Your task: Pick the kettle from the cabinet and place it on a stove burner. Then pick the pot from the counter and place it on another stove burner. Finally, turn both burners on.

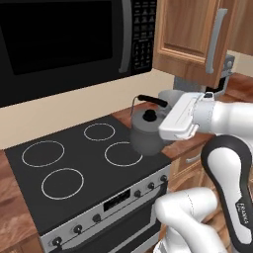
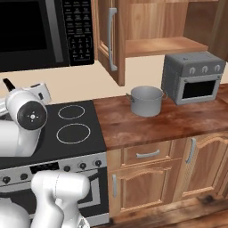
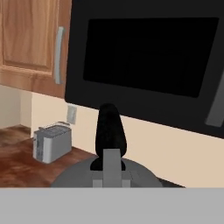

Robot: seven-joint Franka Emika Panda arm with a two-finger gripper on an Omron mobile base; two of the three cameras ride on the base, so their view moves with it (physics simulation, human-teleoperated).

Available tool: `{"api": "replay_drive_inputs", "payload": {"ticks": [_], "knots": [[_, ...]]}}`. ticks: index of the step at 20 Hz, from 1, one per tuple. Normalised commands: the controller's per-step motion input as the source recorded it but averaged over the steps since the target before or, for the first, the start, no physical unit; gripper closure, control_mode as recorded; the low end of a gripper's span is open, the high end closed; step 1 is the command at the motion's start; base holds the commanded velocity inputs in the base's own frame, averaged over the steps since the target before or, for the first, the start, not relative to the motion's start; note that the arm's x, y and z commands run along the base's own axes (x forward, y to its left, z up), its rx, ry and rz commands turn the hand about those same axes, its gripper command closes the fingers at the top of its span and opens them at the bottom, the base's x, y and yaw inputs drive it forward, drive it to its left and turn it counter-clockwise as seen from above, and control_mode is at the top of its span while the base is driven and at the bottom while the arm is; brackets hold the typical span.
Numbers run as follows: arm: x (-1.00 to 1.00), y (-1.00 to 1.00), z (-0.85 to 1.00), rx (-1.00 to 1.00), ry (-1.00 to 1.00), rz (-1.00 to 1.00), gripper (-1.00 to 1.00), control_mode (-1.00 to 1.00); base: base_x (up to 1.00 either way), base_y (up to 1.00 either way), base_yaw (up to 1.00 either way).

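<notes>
Kettle (image 1: pixel 146 132): small dark grey, black arched handle, held upright by the gripper in the air above the cooktop. Pot (image 2: pixel 146 101): wide light grey, upright on counter (image 2: pixel 178 122) near back edge. Cabinet (image 2: pixel 147 26) door open.

The kettle (image 1: pixel 144 136) is dark grey metal with a black arched handle and a black lid knob. The pot (image 2: pixel 146 101) is light grey steel. The cooktop (image 1: pixel 74 163) is flat black glass marked with thin white burner rings (image 1: pixel 62 183). The table (image 2: pixel 169 122) is reddish-brown wood grain. The cabinet (image 2: pixel 151 26) is light brown wood with a grey bar handle (image 2: pixel 111 38). The microwave (image 1: pixel 64 42) is black, the toaster oven (image 2: pixel 192 77) grey, the wall (image 1: pixel 59 111) cream.
</notes>
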Motion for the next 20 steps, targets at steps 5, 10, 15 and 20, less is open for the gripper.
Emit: {"api": "replay_drive_inputs", "payload": {"ticks": [5, 10, 15, 20], "knots": [[0.31, 0.0, -0.22, 0.0, 0.04, -0.04, 1.0, -1.0, 0.0, 0.0, 0.0], [0.37, 0.0, -0.22, 0.0, 0.0, -0.05, 1.0, -1.0, 0.0, 0.0, 0.0], [0.4, 0.01, -0.19, 0.0, 0.0, -0.06, 1.0, -1.0, 0.0, 0.0, 0.0], [0.41, 0.06, -0.15, 0.0, 0.0, -0.04, 1.0, -1.0, 0.0, 0.0, 0.0]]}}
